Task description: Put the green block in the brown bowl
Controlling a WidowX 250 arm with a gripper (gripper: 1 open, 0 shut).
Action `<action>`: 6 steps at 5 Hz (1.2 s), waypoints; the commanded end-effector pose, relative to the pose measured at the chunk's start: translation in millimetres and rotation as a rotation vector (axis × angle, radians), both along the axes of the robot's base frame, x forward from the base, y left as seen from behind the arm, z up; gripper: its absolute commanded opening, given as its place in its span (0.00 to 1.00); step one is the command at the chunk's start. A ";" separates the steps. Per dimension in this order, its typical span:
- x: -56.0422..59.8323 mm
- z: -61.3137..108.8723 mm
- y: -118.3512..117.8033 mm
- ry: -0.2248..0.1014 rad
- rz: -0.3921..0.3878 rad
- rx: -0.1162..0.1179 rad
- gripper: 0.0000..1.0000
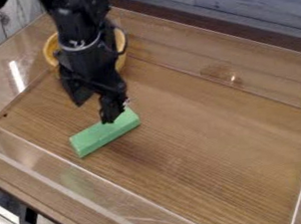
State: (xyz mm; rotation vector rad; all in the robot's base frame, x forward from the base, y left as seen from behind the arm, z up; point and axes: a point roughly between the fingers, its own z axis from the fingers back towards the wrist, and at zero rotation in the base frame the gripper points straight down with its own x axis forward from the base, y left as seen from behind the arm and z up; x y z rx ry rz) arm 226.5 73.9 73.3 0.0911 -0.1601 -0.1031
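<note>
Hovering just above a flat, bright green rectangular block [106,133], a black robot arm's fingers [113,110] stand apart and point almost straight down, their tips at the block's far end with nothing held between them. The block lies flat and slantwise on a brown wood-grain bench [210,148], nearer the left edge than the right, inside a low clear-walled surround. Behind the arm, close to the far left corner, a round light-brown wooden bowl [119,47] shows only as slivers either side of the arm, well apart from the block. By the look of it, the grasp has not yet been made. The risk lies in how far off-centre the fingers sit: closing on the block's end rather than its middle could let it swing or slip loose on lifting. One fingertip coming down on top of the block could also pin it or nudge it aside.
</note>
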 end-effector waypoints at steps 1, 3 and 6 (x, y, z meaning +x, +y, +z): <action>-1.4 -5.9 5.6 -0.024 -0.010 -0.004 1.00; 5.1 -30.1 6.3 -0.027 -0.071 -0.044 1.00; 8.9 -45.1 8.2 -0.030 -0.004 -0.084 1.00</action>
